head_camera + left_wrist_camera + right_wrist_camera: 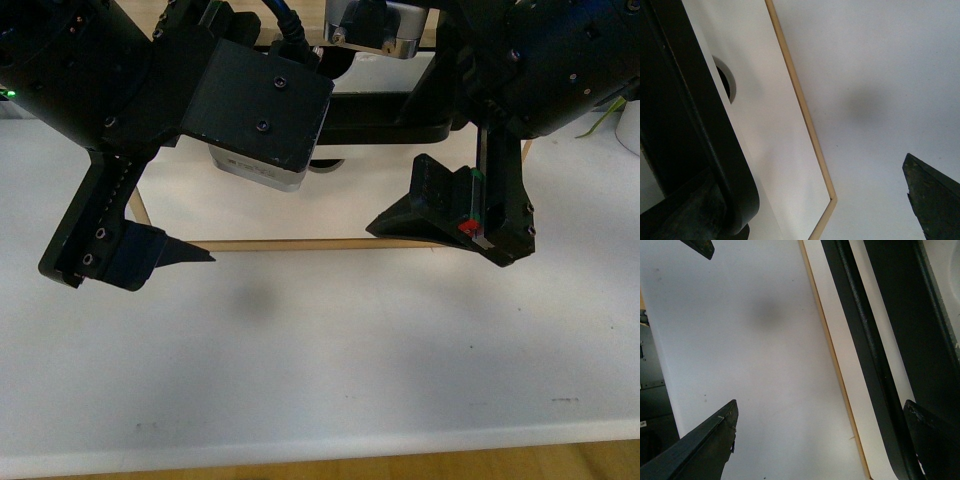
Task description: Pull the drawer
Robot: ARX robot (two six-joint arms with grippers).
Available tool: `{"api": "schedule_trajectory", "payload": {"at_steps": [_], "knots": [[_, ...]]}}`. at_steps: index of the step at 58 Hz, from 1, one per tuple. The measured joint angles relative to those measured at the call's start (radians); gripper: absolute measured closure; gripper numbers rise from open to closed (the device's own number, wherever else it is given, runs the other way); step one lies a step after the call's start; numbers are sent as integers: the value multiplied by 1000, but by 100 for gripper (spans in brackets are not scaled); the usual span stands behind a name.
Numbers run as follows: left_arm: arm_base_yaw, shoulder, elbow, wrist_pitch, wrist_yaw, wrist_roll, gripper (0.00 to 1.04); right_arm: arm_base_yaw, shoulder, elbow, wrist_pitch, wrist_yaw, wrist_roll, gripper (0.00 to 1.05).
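Straight ahead, drawer (300, 215) lying crosswise, black bar handle (390, 115) running left-to-right

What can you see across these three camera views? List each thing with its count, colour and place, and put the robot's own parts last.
drawer: one, white front with a light wood edge, middle of the front view.
bar handle: one, black, along the drawer's far part.
notch: one, dark semicircle, in the drawer's edge beside the bar handle.
white surface: one, white, nearer than the drawer.
wood strip: one, light brown, along the front view's bottom.
white object: one, cut off at far right.
green leaves: a few, beside the white object.
left gripper: one, black, open, by the bar handle.
right gripper: one, black, open, by the bar handle.
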Motion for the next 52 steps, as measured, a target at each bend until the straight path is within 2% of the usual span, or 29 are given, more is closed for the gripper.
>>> {"api": "schedule_trajectory", "payload": {"at_steps": [29, 52], "knots": [[-16, -76, -63, -63, -1, 4, 6, 18, -71, -60, -84, -42, -45, 9], [-67, -184, -170, -84, -20, 2, 6, 61, -151, -129, -160, -39, -64, 9]]}}
